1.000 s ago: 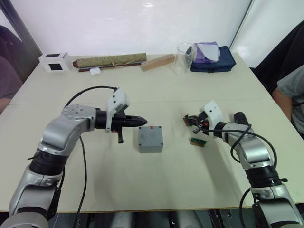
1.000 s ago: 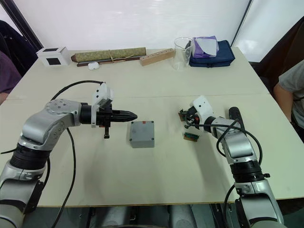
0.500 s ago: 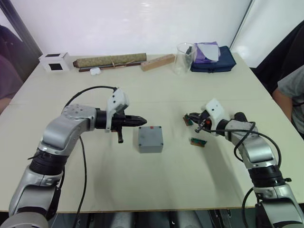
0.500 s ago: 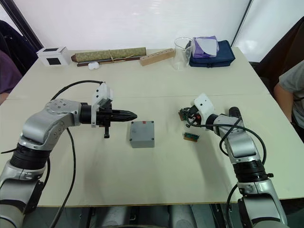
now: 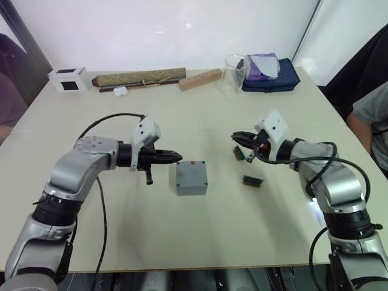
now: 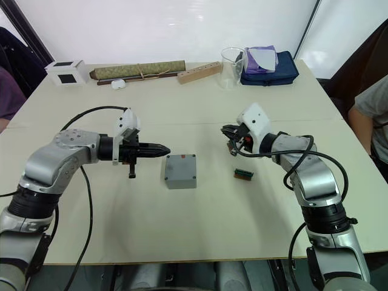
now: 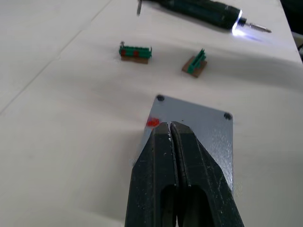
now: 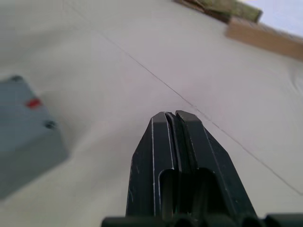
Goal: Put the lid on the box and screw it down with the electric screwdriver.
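Observation:
The grey box (image 5: 191, 177) sits mid-table, with a small red mark (image 7: 152, 123) at its far edge. Its top is a closed flat face with dark corner holes, and I cannot tell whether that face is the lid. My left gripper (image 5: 176, 157) is shut and empty. It hovers just left of the box, tips at its edge (image 7: 170, 125). My right gripper (image 5: 235, 136) is shut and empty, raised above the table right of the box. The electric screwdriver (image 7: 199, 9) lies on the table right of the box with its tip light on.
Two small green-brown bit holders (image 5: 240, 154) (image 5: 253, 180) lie right of the box. Along the far edge stand a white cube (image 5: 68, 79), a rolled mat (image 5: 142, 77), a wooden block (image 5: 201, 79), a glass beaker (image 5: 235, 74) and a blue bag (image 5: 271, 77). A person (image 5: 371, 118) sits at the right.
My right gripper has risen off the table by the bit holders and moved left and farther away. The right forearm now covers the screwdriver in the head views. The left arm has barely shifted.

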Tool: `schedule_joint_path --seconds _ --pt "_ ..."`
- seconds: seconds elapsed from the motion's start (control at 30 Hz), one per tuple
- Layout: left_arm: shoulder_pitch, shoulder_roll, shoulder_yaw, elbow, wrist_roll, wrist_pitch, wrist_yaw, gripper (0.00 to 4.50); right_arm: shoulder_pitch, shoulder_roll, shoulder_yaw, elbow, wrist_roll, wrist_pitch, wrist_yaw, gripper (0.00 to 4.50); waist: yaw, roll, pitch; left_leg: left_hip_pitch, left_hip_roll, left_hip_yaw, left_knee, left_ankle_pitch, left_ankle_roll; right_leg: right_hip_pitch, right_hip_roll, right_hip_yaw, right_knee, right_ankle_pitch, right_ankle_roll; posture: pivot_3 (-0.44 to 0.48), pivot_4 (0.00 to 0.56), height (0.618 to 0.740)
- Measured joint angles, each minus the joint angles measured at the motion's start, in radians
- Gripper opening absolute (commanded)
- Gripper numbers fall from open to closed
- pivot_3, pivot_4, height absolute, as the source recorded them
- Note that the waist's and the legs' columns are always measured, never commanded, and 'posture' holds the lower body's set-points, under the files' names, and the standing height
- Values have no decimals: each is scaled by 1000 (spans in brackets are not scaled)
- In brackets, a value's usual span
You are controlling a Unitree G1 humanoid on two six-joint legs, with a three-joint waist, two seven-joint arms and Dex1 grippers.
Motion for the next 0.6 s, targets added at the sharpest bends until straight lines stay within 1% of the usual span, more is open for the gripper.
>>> schedule_joint_path --seconds 0.1,0.2,0.43,0.6 --pt "45 31 1 -31 -1 7 -8 0 3 31 63 -60 17 29 -3 41 6 0 0 0 0 0 0 0 0 0 0 0 1 0 -1 0 150 740" --pt "60 31 3 -46 -3 9 2 0 3 45 102 -70 22 39 -6 41 17 0 0 0 -1 -1 1 0 0 2 -2 -1 0 0 -1 0 150 740" --pt "62 19 4 -72 -16 27 38 0 36 23 158 -55 -1 28 4 41 10 0 0 0 -2 -1 1 0 0 1 -2 -1 0 0 0 0 150 740" --pt "62 19 4 -72 -22 28 48 0 38 9 163 -51 -10 12 13 41 8 0 0 0 -1 -1 0 0 0 1 -1 -1 0 0 0 0 150 740"
